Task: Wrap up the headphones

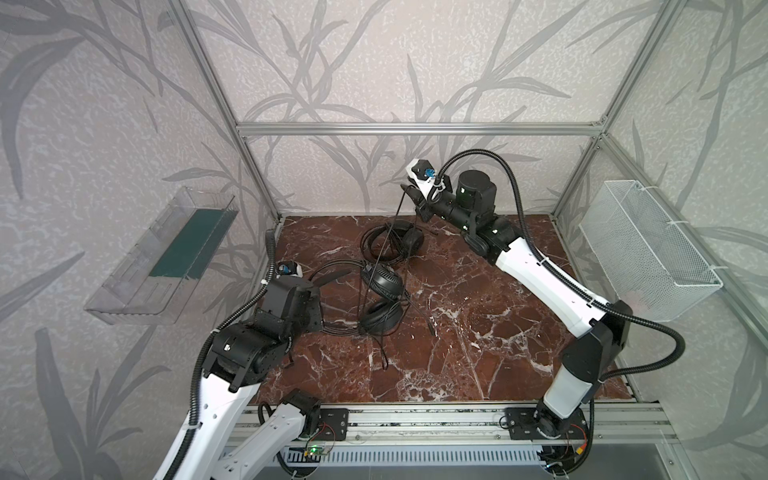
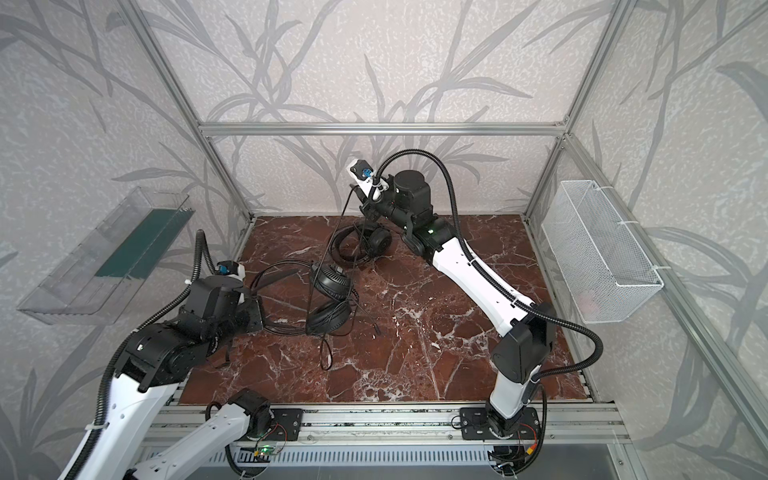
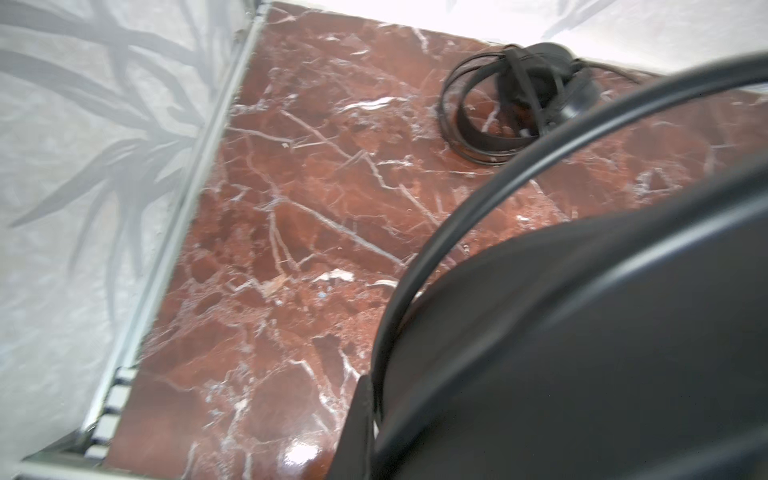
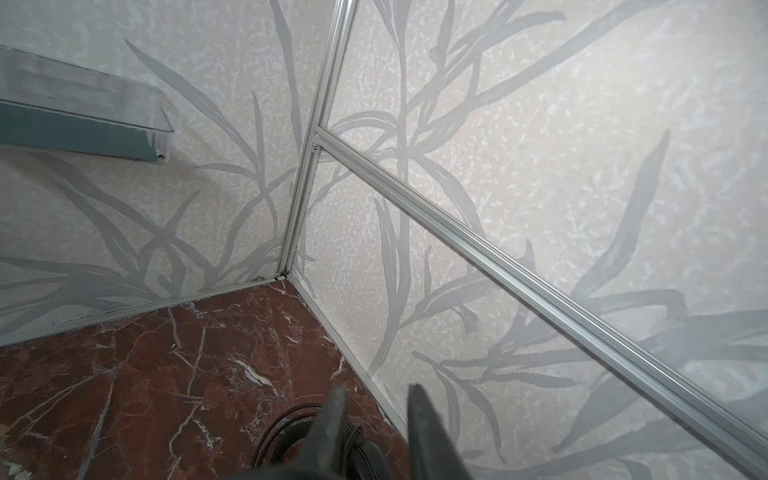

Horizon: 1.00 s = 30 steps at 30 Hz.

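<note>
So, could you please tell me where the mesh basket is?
In both top views the basket hangs on the right wall, just beyond the right arm.

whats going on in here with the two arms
Two robot arms are tidying headsets on a marble table. The left gripper is shut on the headband of the near headset. The right gripper is raised at the back, jaws slightly apart, with a thin cable running up to it from that headset. The far headset looks already bundled.
</note>
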Each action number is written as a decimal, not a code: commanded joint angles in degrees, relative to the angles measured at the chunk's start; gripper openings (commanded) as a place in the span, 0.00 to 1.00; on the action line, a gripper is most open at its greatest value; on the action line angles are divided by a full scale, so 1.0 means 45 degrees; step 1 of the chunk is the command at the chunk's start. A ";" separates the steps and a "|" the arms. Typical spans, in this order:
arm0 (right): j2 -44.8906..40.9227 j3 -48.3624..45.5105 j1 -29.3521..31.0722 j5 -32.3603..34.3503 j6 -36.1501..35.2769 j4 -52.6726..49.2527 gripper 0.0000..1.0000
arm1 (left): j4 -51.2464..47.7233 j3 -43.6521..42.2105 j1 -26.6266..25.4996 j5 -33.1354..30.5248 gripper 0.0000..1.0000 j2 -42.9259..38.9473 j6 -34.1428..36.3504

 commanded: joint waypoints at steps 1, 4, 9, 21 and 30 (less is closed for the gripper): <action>-0.1822 -0.0432 0.0280 -0.1939 0.0870 0.1421 0.10 | -0.1082 0.0369 -0.0117 -0.1903 0.00 0.0321 -0.0206; -0.3108 -0.1534 0.1330 -0.3455 0.0553 0.1181 0.03 | -0.1017 0.0517 -0.0099 -0.2458 0.00 0.0956 -0.0779; -0.4838 -0.3271 0.3225 -0.5115 -0.0106 -0.0168 0.00 | -0.0650 0.0745 -0.0090 -0.2694 0.00 0.1689 -0.1071; -0.6970 -0.3838 0.6377 -0.5283 -0.0302 -0.5526 0.00 | -0.0143 0.1059 0.0067 -0.4247 0.00 0.2104 -0.0880; -0.7626 -0.3700 0.7493 -0.4322 0.0772 -0.7206 0.00 | 0.0273 0.2716 0.0292 -0.4299 0.00 0.2131 -0.0675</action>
